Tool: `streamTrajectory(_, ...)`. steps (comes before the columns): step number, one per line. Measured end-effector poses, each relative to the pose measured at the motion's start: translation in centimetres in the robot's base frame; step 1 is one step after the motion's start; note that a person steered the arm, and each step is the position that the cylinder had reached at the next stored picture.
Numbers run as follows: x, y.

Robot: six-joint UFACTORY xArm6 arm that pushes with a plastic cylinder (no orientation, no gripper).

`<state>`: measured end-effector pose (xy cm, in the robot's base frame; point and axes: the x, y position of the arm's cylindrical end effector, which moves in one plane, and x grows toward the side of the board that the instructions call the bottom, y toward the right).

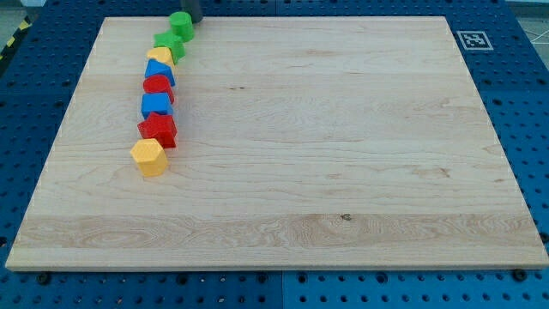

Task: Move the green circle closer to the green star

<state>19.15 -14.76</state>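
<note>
At the near end of a curving line of blocks on the wooden counter (300, 172), a yellow hexagonal block (148, 157) is lying, with a red star-like block (158, 129) touching it just beyond. Farther up, a blue block (156, 105), a red block (158, 84), another blue block (159, 70) and a yellow block (160, 56) are being seen packed one against the next. Beyond these the green star (167, 40) is sitting, and the green circle (181, 24) is lying just past it, near the counter's far edge, seemingly almost touching.

The tool, a plain rod with nothing to open or hold, is showing as my tip (190, 21) at the circle's far right side. Only a short, gentle push toward the star is being called for, so that the chain is not being disturbed.
</note>
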Motion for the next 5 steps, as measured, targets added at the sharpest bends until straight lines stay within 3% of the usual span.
streamTrajectory(5, 0.33, 0.31)
